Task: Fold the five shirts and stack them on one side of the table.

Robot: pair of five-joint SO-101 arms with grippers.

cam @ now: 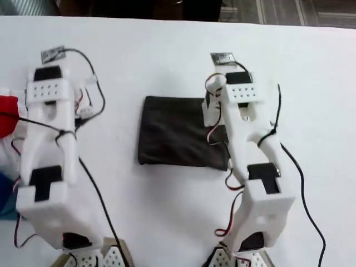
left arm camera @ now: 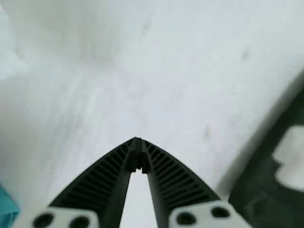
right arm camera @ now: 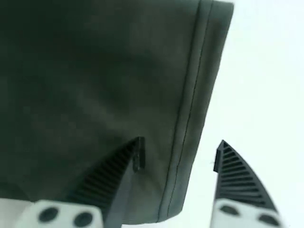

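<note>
The dark grey folded fabric shirt (cam: 172,133) has its stitched edge between the wide-open jaws of the right gripper (right arm camera: 179,149), one jaw above the cloth. The left gripper (left arm camera: 137,152) has its jaws closed together above the white table (cam: 167,50). The shirt lies flat mid-table between the arms.

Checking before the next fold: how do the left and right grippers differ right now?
The left gripper is shut; the right gripper is open. The left gripper is above bare table, while the right gripper straddles the hemmed edge of the dark shirt. Both have black ribbed fingers.
</note>
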